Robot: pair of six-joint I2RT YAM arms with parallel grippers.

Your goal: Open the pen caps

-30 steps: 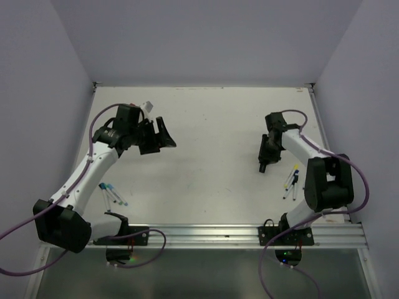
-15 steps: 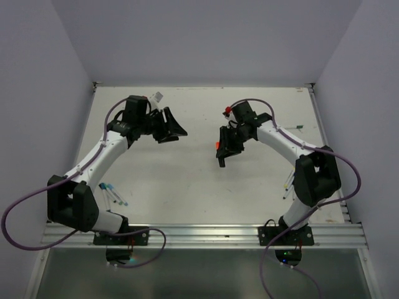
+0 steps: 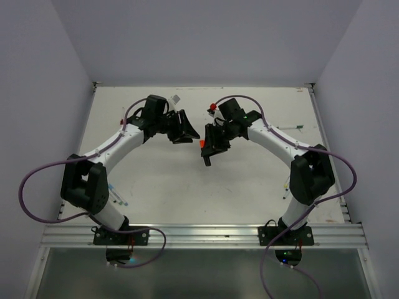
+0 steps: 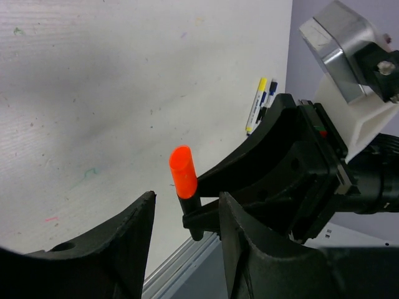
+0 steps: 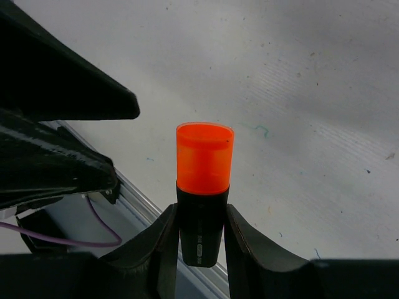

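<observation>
Right gripper (image 5: 201,215) clamps marker (image 5: 201,240) (orange cap (image 5: 204,159) on); left gripper (image 4: 186,205) seemingly apart.

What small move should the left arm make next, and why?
Probably advance the left fingers around the chunky orange plastic cap and close. The right fingers grip the thick black marker below it, and the cap stands just beyond the open left fingertips.

Both arms reach inward toward each other, left pincer (image 4: 185,202) gaping, right pincer (image 5: 201,218) clamped tight.
</observation>
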